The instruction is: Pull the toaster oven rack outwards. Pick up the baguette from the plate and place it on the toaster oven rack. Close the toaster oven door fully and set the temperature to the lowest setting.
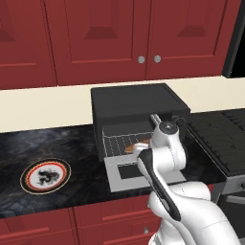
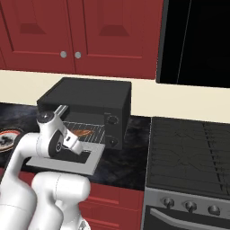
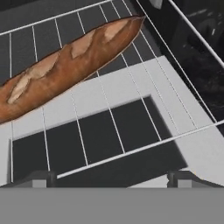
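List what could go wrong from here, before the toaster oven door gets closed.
1. The toaster oven rack juts out over the lowered toaster oven door; swinging the door up could jam against it.
2. The baguette lies diagonally on the wires, so a jolt may roll it off.
3. The open gripper hangs just above the rack's front bar and could snag it.
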You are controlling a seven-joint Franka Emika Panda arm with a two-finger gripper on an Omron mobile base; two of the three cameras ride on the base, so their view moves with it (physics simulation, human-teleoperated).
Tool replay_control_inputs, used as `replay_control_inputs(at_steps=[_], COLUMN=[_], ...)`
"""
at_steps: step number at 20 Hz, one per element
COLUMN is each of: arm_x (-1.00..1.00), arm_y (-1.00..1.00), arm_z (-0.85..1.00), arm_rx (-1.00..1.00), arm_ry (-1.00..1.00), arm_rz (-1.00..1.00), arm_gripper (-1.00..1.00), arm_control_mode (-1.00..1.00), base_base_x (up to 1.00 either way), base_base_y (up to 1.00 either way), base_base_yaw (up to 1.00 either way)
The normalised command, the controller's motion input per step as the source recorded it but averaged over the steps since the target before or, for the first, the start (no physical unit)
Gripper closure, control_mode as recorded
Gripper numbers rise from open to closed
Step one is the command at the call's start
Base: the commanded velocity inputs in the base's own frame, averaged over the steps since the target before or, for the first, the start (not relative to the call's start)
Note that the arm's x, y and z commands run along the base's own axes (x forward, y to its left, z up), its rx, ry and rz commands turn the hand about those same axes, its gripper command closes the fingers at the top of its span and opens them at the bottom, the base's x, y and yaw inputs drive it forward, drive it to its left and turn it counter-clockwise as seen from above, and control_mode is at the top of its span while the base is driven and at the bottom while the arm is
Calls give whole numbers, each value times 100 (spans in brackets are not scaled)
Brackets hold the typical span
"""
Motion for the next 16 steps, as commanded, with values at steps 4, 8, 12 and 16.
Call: replay_control_inputs(at_steps=[4, 8, 12, 16], arm_x=[13, 15, 25, 18], arm_y=[0, 0, 0, 0], arm_z=[-75, -80, -75, -87], arm_rx=[0, -1, -2, -4], arm_ry=[-8, -1, 0, 0], arm_rz=[3, 3, 3, 3], arm_gripper=[-100, -100, -100, -100], arm_control_mode=[-100, -100, -100, -100], base_base_x=[0, 0, 0, 0], base_base_y=[0, 0, 0, 0], base_base_yaw=[0, 0, 0, 0])
